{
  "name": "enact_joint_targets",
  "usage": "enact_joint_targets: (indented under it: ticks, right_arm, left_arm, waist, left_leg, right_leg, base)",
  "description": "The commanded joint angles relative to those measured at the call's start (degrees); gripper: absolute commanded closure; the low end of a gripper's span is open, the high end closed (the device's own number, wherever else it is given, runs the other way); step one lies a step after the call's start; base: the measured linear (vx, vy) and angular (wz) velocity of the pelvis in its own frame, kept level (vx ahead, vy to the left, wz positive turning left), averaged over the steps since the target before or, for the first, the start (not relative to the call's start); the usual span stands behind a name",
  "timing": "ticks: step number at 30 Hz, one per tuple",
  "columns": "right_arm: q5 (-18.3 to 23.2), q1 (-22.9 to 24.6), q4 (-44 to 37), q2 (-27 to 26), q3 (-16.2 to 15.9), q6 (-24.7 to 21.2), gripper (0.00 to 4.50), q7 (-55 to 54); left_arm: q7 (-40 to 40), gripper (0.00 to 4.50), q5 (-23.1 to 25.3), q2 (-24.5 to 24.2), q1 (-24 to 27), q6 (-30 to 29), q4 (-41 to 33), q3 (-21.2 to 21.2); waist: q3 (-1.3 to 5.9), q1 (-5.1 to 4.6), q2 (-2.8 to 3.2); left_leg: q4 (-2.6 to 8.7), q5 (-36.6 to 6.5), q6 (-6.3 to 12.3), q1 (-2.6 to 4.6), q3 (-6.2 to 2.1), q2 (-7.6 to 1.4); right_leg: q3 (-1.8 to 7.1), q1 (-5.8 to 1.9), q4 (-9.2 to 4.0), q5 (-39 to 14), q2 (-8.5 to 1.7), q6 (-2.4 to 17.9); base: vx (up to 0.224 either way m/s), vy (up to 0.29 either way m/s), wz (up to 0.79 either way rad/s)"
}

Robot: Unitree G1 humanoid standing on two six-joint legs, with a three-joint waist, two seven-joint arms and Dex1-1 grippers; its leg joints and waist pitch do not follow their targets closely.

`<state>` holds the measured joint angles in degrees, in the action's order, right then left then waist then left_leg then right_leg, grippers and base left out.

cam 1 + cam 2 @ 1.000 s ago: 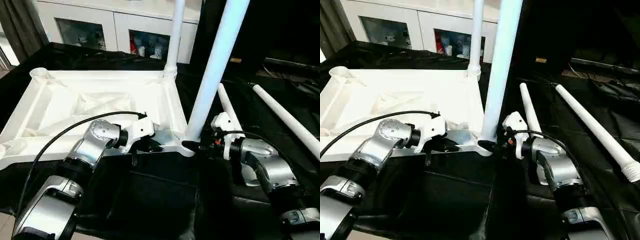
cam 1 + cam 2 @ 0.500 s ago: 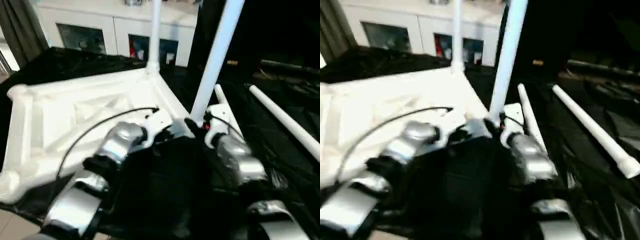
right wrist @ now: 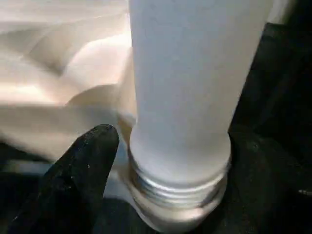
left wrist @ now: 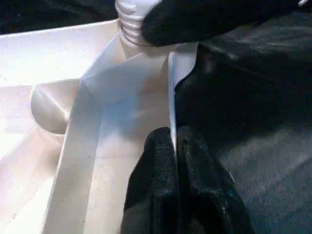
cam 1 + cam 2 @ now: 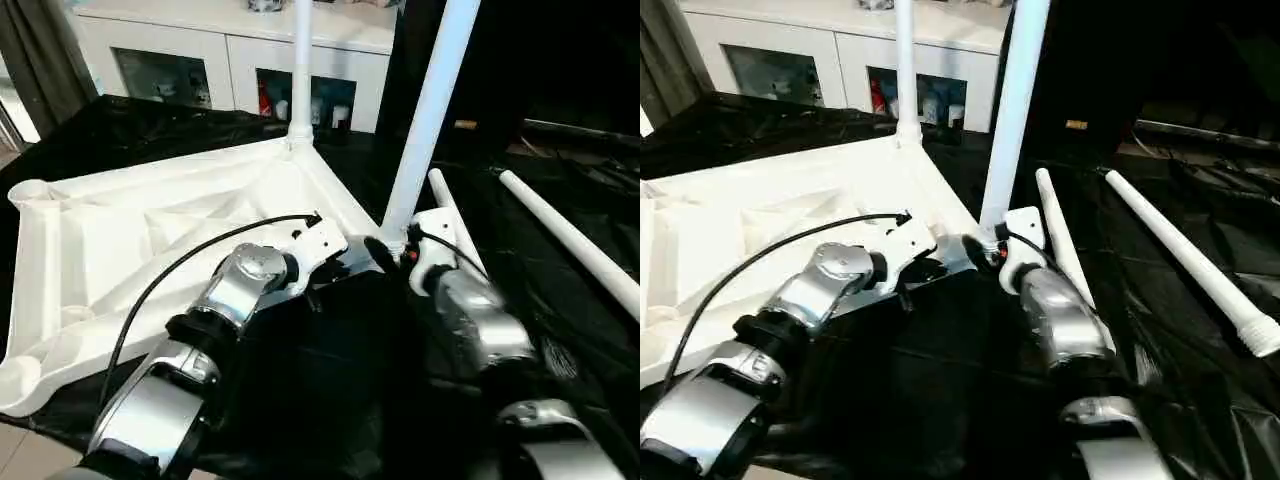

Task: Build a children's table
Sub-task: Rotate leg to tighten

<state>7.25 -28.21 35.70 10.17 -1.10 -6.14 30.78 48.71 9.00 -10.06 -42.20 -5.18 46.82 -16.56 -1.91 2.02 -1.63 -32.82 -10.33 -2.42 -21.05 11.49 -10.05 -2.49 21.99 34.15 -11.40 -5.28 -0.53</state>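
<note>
The children's table lies upside down: a white tabletop (image 5: pixel 120 230) on the black-draped work table. Two white legs stand upright in its corner sockets, one at the far corner (image 5: pixel 301 70) and one at the near right corner (image 5: pixel 430 120). My left gripper (image 4: pixel 174 134) is shut on the tabletop's thin rim (image 4: pixel 171 92) just beside that near leg. My right gripper (image 5: pixel 390 247) is open at the near leg's threaded base (image 3: pixel 178 190). One black finger (image 3: pixel 87 161) stands a little off the tube, and the other finger is hidden behind it.
Two loose white legs (image 5: pixel 452 220) (image 5: pixel 575 245) lie on the black cloth to the right of the tabletop. A white cabinet (image 5: pixel 200 50) with glass doors stands behind the work table. The near table edge is just under my forearms.
The tabletop has turned on the cloth: its near right corner went away from me and its left side swung nearer. Both grippers stayed at that corner.
</note>
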Motion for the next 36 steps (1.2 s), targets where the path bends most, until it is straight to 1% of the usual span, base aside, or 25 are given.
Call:
enact_joint_targets:
  ticks: [1,2,3,4,5,6,7,8,9,10,11,14,16,19,21,22,23,26,28,29,30,32,34,35,36]
  right_arm:
    - [1.9,1.1,-3.0,1.5,-2.7,-0.7,0.76,7.8]
    - [2.1,1.3,-3.5,2.2,-2.9,-0.8,0.76,9.5]
    - [2.2,1.3,-3.6,2.4,-2.9,-0.8,0.76,9.9]
    - [2.5,1.5,-4.4,4.0,-3.3,-1.0,0.76,12.9]
    - [2.6,1.6,-4.9,5.3,-3.6,-1.1,0.76,15.6]
    - [2.6,1.6,-4.9,5.3,-3.6,-1.1,0.76,15.6]
    - [3.0,1.6,-5.6,7.1,-3.9,-1.7,0.76,19.2]
    - [3.2,1.7,-6.0,7.9,-4.2,-2.1,0.76,20.9]
    - [3.4,1.7,-6.4,8.7,-4.5,-2.3,0.76,22.3]
    - [3.4,1.7,-6.4,8.7,-4.5,-2.3,0.76,22.3]
    - [3.6,1.9,-7.1,10.1,-5.2,-2.7,0.76,25.1]
    - [3.6,1.9,-7.1,10.9,-5.7,-2.7,0.76,26.7]
    - [3.6,1.8,-7.0,11.0,-5.7,-2.6,0.76,27.4]
    - [3.8,1.7,-7.0,10.8,-5.7,-2.7,1.09,27.9]
    - [3.9,1.7,-7.2,10.6,-5.7,-2.9,1.12,28.2]
    - [3.9,1.8,-7.2,10.6,-5.7,-2.9,1.20,28.3]
    - [4.1,2.0,-7.5,10.5,-6.0,-3.3,1.45,28.7]
    - [4.2,2.2,-7.7,10.5,-6.3,-3.4,1.54,28.9]
    - [4.0,2.7,-7.7,10.2,-6.3,-3.5,1.73,28.0]
    - [3.2,2.9,-6.9,9.5,-5.8,-3.3,1.78,25.4]
    - [3.2,2.9,-6.9,9.5,-5.8,-3.3,1.79,25.4]
    - [1.5,2.7,-4.3,7.9,-4.7,-2.8,1.81,19.2]
    - [0.6,2.6,-2.3,6.2,-4.0,-3.4,1.82,14.2]
    - [0.5,2.6,-1.9,5.7,-3.8,-3.6,1.83,12.9]
    - [0.3,2.6,-1.4,4.8,-3.5,-3.8,1.83,10.9]
  left_arm:
    - [5.4,4.50,-1.4,-1.2,2.1,2.7,-0.8,-0.7]
    - [7.1,4.50,-1.8,-1.7,2.4,3.1,-1.3,-0.8]
    - [7.4,4.50,-1.9,-1.8,2.5,3.2,-1.4,-0.8]
    - [10.2,4.50,-2.7,-2.8,3.1,4.1,-2.3,-0.8]
    - [12.3,4.50,-3.4,-3.7,3.5,4.6,-3.0,-0.8]
    - [12.3,4.50,-3.4,-3.7,3.5,4.6,-3.0,-0.8]
    - [14.7,4.50,-4.0,-4.9,4.0,5.0,-3.6,-0.9]
    - [15.7,4.50,-4.2,-5.4,4.1,5.1,-3.9,-0.9]
    - [16.8,4.50,-4.6,-5.9,4.3,5.3,-4.2,-0.9]
    - [16.8,4.50,-4.6,-5.9,4.3,5.3,-4.2,-0.9]
    - [20.1,4.50,-5.6,-7.1,4.9,5.0,-5.5,-1.2]
    - [22.4,4.50,-6.3,-7.9,5.5,4.7,-6.7,-1.3]
    - [22.9,4.50,-6.5,-8.2,5.8,4.6,-7.2,-1.2]
    - [23.3,4.50,-6.5,-8.4,6.0,4.6,-7.4,-1.0]
    - [23.3,4.50,-6.5,-8.4,6.1,4.6,-7.5,-0.9]
    - [23.3,4.50,-6.5,-8.4,6.1,4.6,-7.5,-0.9]
    - [23.3,4.50,-6.4,-8.5,6.2,4.5,-7.7,-0.9]
    - [23.2,4.50,-6.3,-8.5,6.2,4.4,-7.8,-0.8]
    - [21.5,4.50,-5.8,-8.2,5.9,4.4,-7.2,-0.5]
    - [19.0,4.50,-5.0,-7.7,5.4,4.3,-6.2,-0.2]
    - [19.0,4.50,-5.0,-7.7,5.4,4.3,-6.2,-0.2]
    - [13.9,4.50,-4.0,-6.2,4.1,3.4,-4.0,0.6]
    - [9.8,4.50,-3.4,-4.5,3.1,2.2,-2.5,1.2]
    - [8.9,4.50,-3.2,-4.0,2.9,1.8,-2.2,1.2]
    - [7.5,4.50,-3.1,-3.3,2.5,1.2,-1.8,1.3]
  waist:
    - [2.49,0.24,-0.63]
    - [2.62,0.21,-0.59]
    - [2.65,0.19,-0.59]
    - [2.73,0.14,-0.46]
    - [2.84,0.18,-0.54]
    - [2.88,0.20,-0.50]
    - [2.87,0.15,-0.36]
    - [2.93,0.14,-0.47]
    - [3.07,0.30,-0.37]
    - [3.06,0.33,-0.35]
    - [3.06,0.50,-0.49]
    - [2.87,0.76,-0.39]
    - [2.79,0.94,-0.32]
    - [2.74,1.06,-0.47]
    - [2.80,1.05,-0.49]
    - [2.85,1.09,-0.48]
    - [2.89,1.11,-0.51]
    - [2.93,1.17,-0.55]
    - [2.96,1.23,-0.53]
    - [2.93,1.24,-0.51]
    - [2.90,1.18,-0.49]
    - [2.70,0.98,-0.63]
    - [2.53,0.73,-0.63]
    - [2.44,0.66,-0.65]
    - [2.40,0.63,-0.49]
  left_leg:
    - [3.96,-14.8,3.18,0.43,-1.46,-3.23]
    - [3.92,-13.4,3.56,0.20,-1.53,-3.30]
    - [3.88,-13.0,3.82,0.15,-1.54,-3.25]
    - [3.79,-12.0,4.11,0.36,-1.44,-3.34]
    - [3.63,-11.0,4.61,0.34,-1.42,-3.34]
    - [3.56,-10.3,4.98,0.34,-1.37,-3.39]
    - [3.43,-9.3,5.65,0.36,-1.26,-3.35]
    - [3.35,-8.9,6.04,0.35,-1.24,-3.30]
    - [3.18,-7.4,6.71,0.43,-1.20,-3.45]
    - [3.14,-7.0,7.03,0.45,-1.15,-3.41]
    - [3.06,-6.6,7.51,0.41,-1.03,-3.41]
    - [3.15,-7.8,6.85,0.46,-0.93,-3.54]
    - [3.27,-9.4,5.77,0.59,-0.87,-3.61]
    - [3.35,-9.9,4.81,0.62,-0.96,-3.61]
    - [3.31,-9.6,4.69,0.59,-0.96,-3.55]
    - [3.28,-9.0,4.80,0.58,-0.97,-3.55]
    - [3.21,-8.4,5.07,0.55,-0.95,-3.51]
    - [3.09,-7.5,5.58,0.50,-0.89,-3.45]
    - [3.02,-7.3,5.82,0.50,-0.87,-3.44]
    - [3.05,-7.3,5.77,0.53,-0.87,-3.46]
    - [3.05,-7.6,5.67,0.51,-0.87,-3.44]
    - [3.22,-9.4,4.77,0.53,-0.95,-3.41]
    - [3.57,-13.0,2.24,0.73,-1.17,-3.35]
    - [3.72,-14.3,1.55,0.74,-1.27,-3.36]
    - [3.71,-14.8,1.27,0.88,-1.25,-3.35]
  right_leg:
    - [2.24,-1.45,-4.72,-14.2,-3.50,11.5]
    - [2.18,-1.76,-4.37,-12.3,-3.52,12.0]
    - [2.13,-1.81,-4.33,-11.4,-3.48,12.2]
    - [2.11,-1.64,-4.08,-9.5,-3.41,13.1]
    - [2.03,-1.91,-3.80,-7.2,-3.32,14.1]
    - [2.05,-1.92,-3.59,-5.9,-3.30,14.5]
    - [2.05,-1.84,-3.38,-3.7,-3.25,15.4]
    - [2.01,-1.96,-3.30,-2.9,-3.23,15.7]
    - [2.06,-2.03,-2.95,-0.5,-3.36,16.5]
    - [2.01,-1.99,-2.88,0.3,-3.25,16.9]
    - [1.97,-2.09,-2.70,1.3,-3.23,17.4]
    - [1.91,-1.95,-2.85,-1.2,-3.22,17.3]
    - [1.97,-1.79,-3.09,-3.9,-3.27,16.9]
    - [2.06,-1.71,-3.23,-5.8,-3.34,16.2]
    - [2.08,-1.74,-3.15,-5.4,-3.28,16.0]
    - [2.09,-1.78,-3.06,-4.6,-3.31,16.1]
    - [2.08,-1.82,-2.95,-3.5,-3.27,16.2]
    - [2.05,-1.85,-2.80,-2.3,-3.23,16.5]
    - [2.05,-1.84,-2.77,-2.3,-3.24,16.5]
    - [2.06,-1.77,-2.79,-2.3,-3.20,16.5]
    - [2.09,-1.70,-2.83,-2.6,-3.22,16.5]
    - [2.13,-1.50,-3.22,-5.9,-3.27,15.8]
    - [2.20,-1.31,-3.84,-12.4,-3.34,14.3]
    - [2.22,-1.28,-4.10,-14.7,-3.39,13.5]
    - [2.30,-1.09,-4.22,-15.4,-3.37,13.2]
  base:
    - [0.000,0.000,0.00]
    - [0.000,0.000,0.00]
    - [0.000,0.000,0.00]
    - [0.000,0.000,0.00]
    - [0.000,0.000,0.00]
    - [0.000,0.000,0.00]
    - [0.000,0.000,0.00]
    - [0.000,0.000,0.00]
    - [0.000,0.000,0.00]
    - [0.000,0.000,0.00]
    - [0.000,0.000,0.00]
    - [0.000,0.000,0.00]
    - [0.000,0.000,0.00]
    - [0.000,0.000,0.00]
    - [0.000,0.000,0.00]
    - [0.000,0.000,0.00]
    - [0.000,0.000,0.00]
    - [0.000,0.000,0.00]
    - [0.000,0.000,0.00]
    - [0.000,0.000,0.00]
    - [0.000,0.000,0.00]
    - [0.000,0.000,0.00]
    - [0.000,0.000,0.00]
    - [0.000,0.000,0.00]
    - [0.000,0.000,0.00]
